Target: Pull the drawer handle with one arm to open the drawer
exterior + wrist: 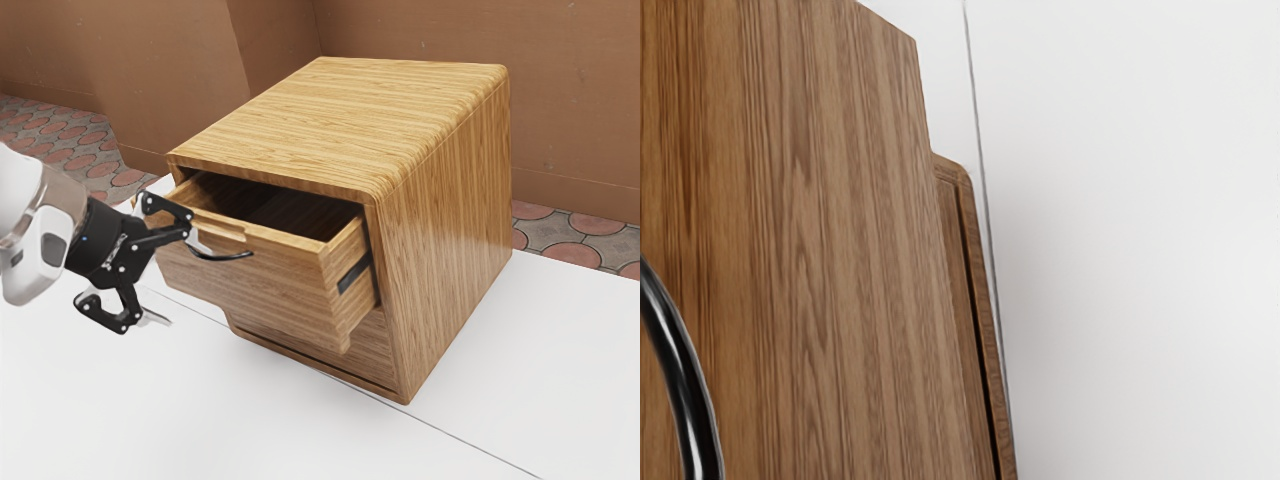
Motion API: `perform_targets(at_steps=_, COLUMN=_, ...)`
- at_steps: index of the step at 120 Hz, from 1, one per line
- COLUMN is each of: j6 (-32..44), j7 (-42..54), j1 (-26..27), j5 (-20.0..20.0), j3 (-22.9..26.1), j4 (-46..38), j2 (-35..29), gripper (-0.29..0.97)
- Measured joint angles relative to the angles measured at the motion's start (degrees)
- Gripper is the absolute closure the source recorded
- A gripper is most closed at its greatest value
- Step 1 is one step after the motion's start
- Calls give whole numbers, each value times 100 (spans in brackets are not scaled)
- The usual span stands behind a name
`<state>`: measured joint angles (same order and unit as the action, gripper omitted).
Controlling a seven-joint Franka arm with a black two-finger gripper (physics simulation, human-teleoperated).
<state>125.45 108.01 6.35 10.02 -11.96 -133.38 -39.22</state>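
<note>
The two black fingers (pixel 168 214) stand wide apart, one high and one low, and the gripper (pixel 173 280) clasps nothing between them. The upper fingertip lies at the near end of the dark curved handle (pixel 222 256), touching it or just beside it; I cannot tell which. The lower finger hangs clear below, over the white table (pixel 520 380). The handle arches away from the upper fingertip along the wooden front of the drawer (pixel 262 285). In the wrist view the same bar (pixel 680 390) shows as a black curve close under the hand, against the grain of the drawer front. Beyond the fingers the drawer stands partly out of the cabinet (pixel 430 200), its inside open to view from above and a black rail (pixel 354 272) showing along its side. Below the drawer, further back than its front, a lower panel (pixel 340 350) sits flush in the cabinet body. The cabinet rests on the table, whose surface carries a thin seam (pixel 973 150) running past the cabinet's foot. Behind the fingers the black hand joins the white arm (pixel 30 240) at the exterior view's left edge. Farthest out lie a floor (pixel 60 135) of reddish rounded pavers and a plain brown wall (pixel 150 50).
</note>
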Motion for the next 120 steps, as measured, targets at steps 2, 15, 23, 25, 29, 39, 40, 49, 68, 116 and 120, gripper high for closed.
perform_targets(at_steps=2, j6=-12, j7=2, j1=-1, j5=0, j3=0, j4=-11, j2=-17, gripper=0)
perform_targets(at_steps=15, j6=-69, j7=17, j1=-2, j5=-6, j3=0, j4=-93, j2=-74, gripper=-2)
perform_targets(at_steps=23, j6=-92, j7=25, j1=-1, j5=-20, j3=0, j4=-169, j2=-105, gripper=-1)
perform_targets(at_steps=25, j6=-100, j7=27, j1=-1, j5=-23, j3=0, j4=-185, j2=-120, gripper=-1)
perform_targets(at_steps=29, j6=-120, j7=30, j1=-1, j5=-28, j3=-3, j4=-210, j2=-160, gripper=0)
perform_targets(at_steps=39, j6=-176, j7=37, j1=-8, j5=-36, j3=-7, j4=-242, j2=-269, gripper=2)
perform_targets(at_steps=40, j6=-182, j7=38, j1=-8, j5=-37, j3=-7, j4=-244, j2=-280, gripper=2)
perform_targets(at_steps=49, j6=-247, j7=44, j1=-14, j5=-40, j3=-33, j4=-265, j2=-396, gripper=2)
perform_targets(at_steps=68, j6=-362, j7=56, j1=-29, j5=-51, j3=-43, j4=-407, j2=-550, gripper=-2)
perform_targets(at_steps=116, j6=-565, j7=81, j1=-32, j5=-170, j3=-270, j4=-532, j2=-992, gripper=21)
perform_targets(at_steps=120, j6=-582, j7=84, j1=-31, j5=-173, j3=-272, j4=-532, j2=-1010, gripper=20)
